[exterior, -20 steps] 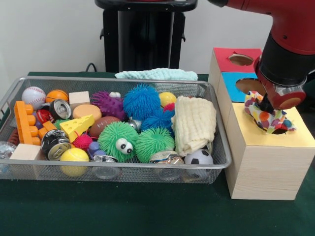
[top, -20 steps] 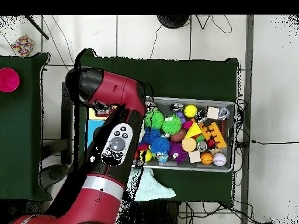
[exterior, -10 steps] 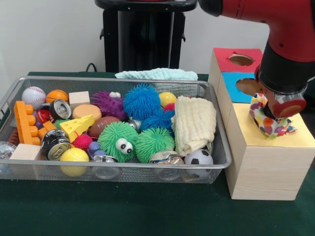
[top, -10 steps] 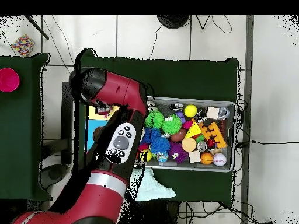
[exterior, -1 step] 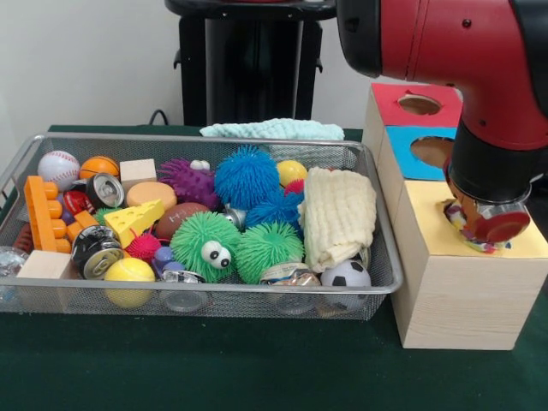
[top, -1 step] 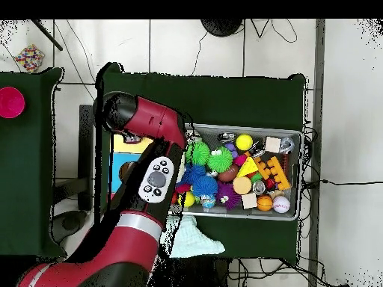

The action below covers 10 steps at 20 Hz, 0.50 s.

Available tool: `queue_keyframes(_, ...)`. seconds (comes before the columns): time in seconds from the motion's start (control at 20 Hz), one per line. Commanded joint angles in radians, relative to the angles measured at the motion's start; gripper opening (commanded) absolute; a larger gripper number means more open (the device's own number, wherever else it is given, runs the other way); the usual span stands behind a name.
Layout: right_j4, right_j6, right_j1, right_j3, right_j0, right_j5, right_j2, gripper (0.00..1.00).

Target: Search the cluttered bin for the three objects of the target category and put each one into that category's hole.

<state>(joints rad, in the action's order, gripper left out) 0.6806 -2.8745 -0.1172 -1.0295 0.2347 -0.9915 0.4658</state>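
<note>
Green cloth covers the tabletop (exterior, -1 step: 214,377), with a pale wall and a black stand behind it. A wire mesh bin (exterior, -1 step: 214,295) takes up most of the cloth toward the left edge, and a wooden sorting box (exterior, -1 step: 462,300) stands just beside it at the right edge, its top split into a red section (exterior, -1 step: 390,107), a blue section (exterior, -1 step: 398,141) and a yellow section (exterior, -1 step: 522,240), each with its own hole so that one category goes to one colour. The red and black arm (exterior, -1 step: 479,77) comes down over the yellow section, and its wrist hides the tool (exterior, -1 step: 479,224), so I cannot tell how far it is open or whether it has hold of anything. A spotted, multicoloured cloth (exterior, -1 step: 455,216) shows only as a sliver at the wrist's edge, low against the yellow top; I judge it is sunk most of the way into that section's hole (pushing soft fabric down is probably why the arm stands so low). Inside the bin, a cream folded towel (exterior, -1 step: 338,214) lies against the right wall, a likely next pick if fabric is the target. A pale teal cloth (exterior, -1 step: 274,128) lies outside, behind the far rim. Fuzzy balls, among them a green one with googly eyes (exterior, -1 step: 205,244), a soccer ball (exterior, -1 step: 346,274), cans and blocks crowd the rest.
</note>
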Motion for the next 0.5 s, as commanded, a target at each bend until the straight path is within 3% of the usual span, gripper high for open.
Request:
queue_keyframes(0.05, -0.001, -0.190, 0.206, -0.108, -0.001, 0.236, -0.130, 0.00)
queue_keyframes(0.2, 0.007, -0.189, 0.219, -0.112, -0.001, 0.292, -0.138, 0.00)
queue_keyframes(0.5, 0.008, -0.176, 0.159, -0.165, 0.005, 0.231, -0.138, 0.00)
